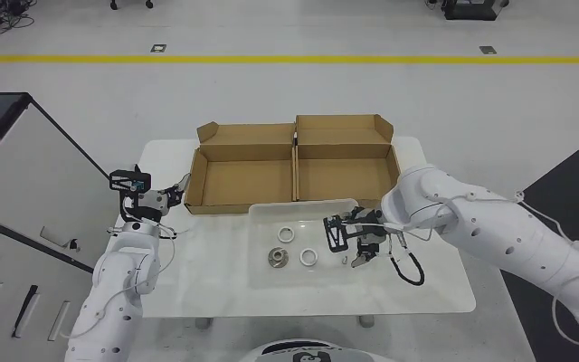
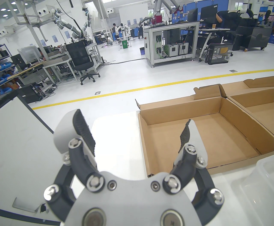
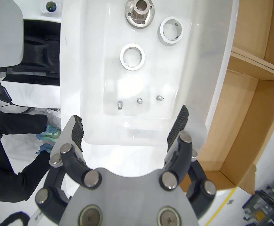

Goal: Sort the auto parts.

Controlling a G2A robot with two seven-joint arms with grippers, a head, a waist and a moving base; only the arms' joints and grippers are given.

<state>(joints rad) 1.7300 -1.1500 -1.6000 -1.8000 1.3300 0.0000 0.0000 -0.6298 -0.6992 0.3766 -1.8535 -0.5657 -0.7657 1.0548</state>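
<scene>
Three bolts [image 3: 139, 100] (right wrist view), two rings [image 3: 132, 56]

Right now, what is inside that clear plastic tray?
A metal flanged hub, two metal rings and three small bolts lie in the tray. The right gripper hangs over one end, covering some floor from above.

The left tool [image 2: 133, 119] hangs above the white counter [image 2: 115, 137] with its jaws spread wide and nothing between the ribbed black pads [image 2: 84, 130]. Just past it an open cardboard box [image 2: 182, 113] sits along the counter's far edge, flaps raised, and a second box [image 2: 256, 102] touches it side by side. A clear plastic tray [image 2: 264, 171] lies close against the first box's near wall. Beyond the counter a yellow line [image 2: 149, 86] crosses the floor.
</scene>
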